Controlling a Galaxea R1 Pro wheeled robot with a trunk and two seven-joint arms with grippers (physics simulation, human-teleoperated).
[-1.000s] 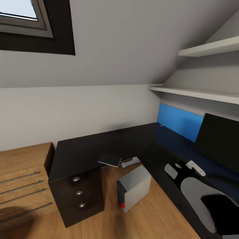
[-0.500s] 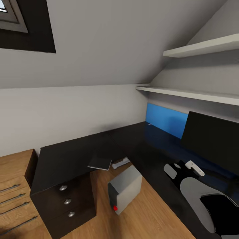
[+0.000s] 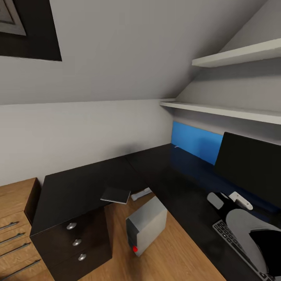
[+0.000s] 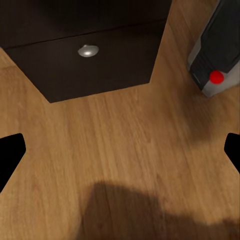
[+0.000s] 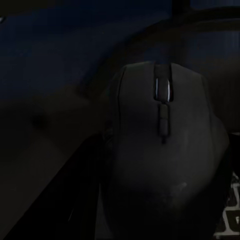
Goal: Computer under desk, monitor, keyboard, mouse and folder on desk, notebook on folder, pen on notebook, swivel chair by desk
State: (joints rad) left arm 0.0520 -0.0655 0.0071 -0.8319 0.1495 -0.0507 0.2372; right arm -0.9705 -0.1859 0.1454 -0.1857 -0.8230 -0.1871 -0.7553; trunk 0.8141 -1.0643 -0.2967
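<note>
Sloped grey walls close over the black corner counter. On it the monitor stands right, the blue panel behind, the keyboard near. The computer sits on the wooden floor. Left jaws spread wide; right jaws pinch the mouse.

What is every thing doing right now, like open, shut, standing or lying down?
Wide black monitor: standing upright on the black-topped desk.
Small grey tower computer: on the wooden floor.
Bright blue panel: flat against the wall.
Black desk drawers: shut.
Left tool: open, empty.
Right tool: shut on dark oval mouse.
</note>
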